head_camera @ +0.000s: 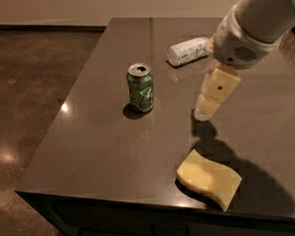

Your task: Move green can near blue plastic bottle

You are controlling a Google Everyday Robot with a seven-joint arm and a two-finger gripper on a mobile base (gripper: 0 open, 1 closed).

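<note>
1. a pale yellow, wavy-edged foam sponge (209, 179) lies flat by the front edge of the dark, glossy worktop (89, 148), toward the right side.
2. my cream-coloured pincer (205, 110) hangs over the middle of the worktop, tilted down and leftward, its tip close above its own shadow. whether it is apart or together i cannot tell.
3. the small green aluminium can (140, 88), with pale swirls and a silver top, stands upright to the left of my pincer, apart from it.
4. the small clear plastic bottle with a white-and-blue label (187, 51) lies on its side toward the far edge, beyond the can and to its right, well apart from it. its right end runs behind my white arm (254, 23).
</note>
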